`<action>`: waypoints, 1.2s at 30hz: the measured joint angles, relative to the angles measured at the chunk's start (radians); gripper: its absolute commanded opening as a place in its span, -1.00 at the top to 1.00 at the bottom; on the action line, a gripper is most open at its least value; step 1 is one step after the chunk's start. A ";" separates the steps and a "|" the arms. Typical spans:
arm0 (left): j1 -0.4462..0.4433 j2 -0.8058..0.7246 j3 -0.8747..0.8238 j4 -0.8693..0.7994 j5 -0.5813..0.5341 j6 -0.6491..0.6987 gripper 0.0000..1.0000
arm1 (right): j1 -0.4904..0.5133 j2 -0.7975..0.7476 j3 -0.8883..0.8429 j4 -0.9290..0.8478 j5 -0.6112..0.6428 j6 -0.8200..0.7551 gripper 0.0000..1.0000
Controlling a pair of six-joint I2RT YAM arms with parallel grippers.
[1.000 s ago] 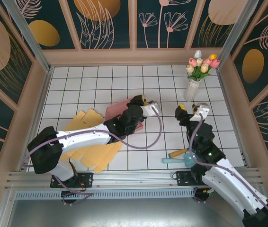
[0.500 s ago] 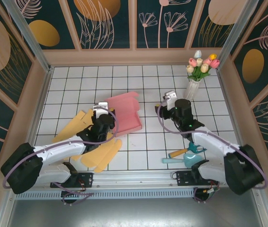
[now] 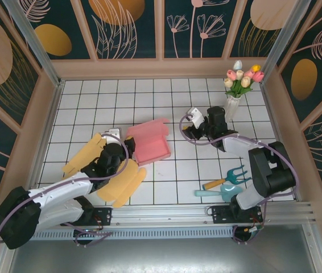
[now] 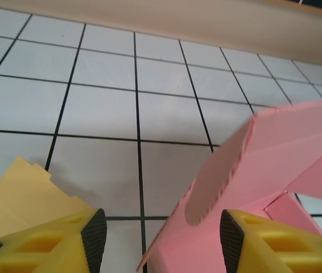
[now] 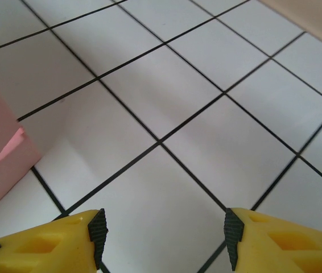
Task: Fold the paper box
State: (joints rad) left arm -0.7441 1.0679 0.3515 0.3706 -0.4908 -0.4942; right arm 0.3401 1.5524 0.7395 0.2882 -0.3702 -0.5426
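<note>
**Legible markings: none**

We are finding no lettering, numbers, labels or brand marks to enter. We are checking the pink paper box (image 3: 151, 145) and the yellow sheets (image 3: 124, 185) and are seeing plain, unprinted faces. The wall panels (image 3: 121, 28) are carrying only painted leaf and flower shapes, and the tiled table (image 3: 121, 102) only its black grid lines.

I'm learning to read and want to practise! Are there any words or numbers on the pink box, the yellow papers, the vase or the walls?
None: there are no words, numbers or labels to read.
The pink paper box is plain, the yellow sheets are blank, the vase has no label, and the wall panels carry only flower and leaf drawings.
</note>
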 measured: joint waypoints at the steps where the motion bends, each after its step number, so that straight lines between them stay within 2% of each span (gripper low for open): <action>1: 0.000 0.015 -0.001 0.006 0.006 0.004 -0.07 | 0.000 0.003 0.000 0.001 -0.008 -0.008 -0.20; 8: 0.005 0.076 -0.005 0.069 0.021 0.039 0.18 | 0.000 0.017 0.011 0.010 -0.067 -0.058 -0.20; 17: 0.005 0.143 -0.005 0.124 0.028 0.098 0.79 | 0.025 0.072 0.079 0.016 -0.116 -0.120 -0.20; 29: 0.005 0.152 -0.012 0.196 0.127 0.204 0.96 | 0.079 0.129 0.148 0.019 -0.140 -0.183 -0.20; 36: 0.006 0.124 -0.033 0.261 0.264 0.303 1.00 | 0.056 0.127 0.172 0.013 -0.102 -0.212 -0.21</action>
State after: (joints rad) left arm -0.7383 1.1919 0.3187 0.6312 -0.2272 -0.1913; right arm 0.3958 1.6791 0.9119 0.3008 -0.4725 -0.7551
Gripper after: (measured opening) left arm 0.058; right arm 0.603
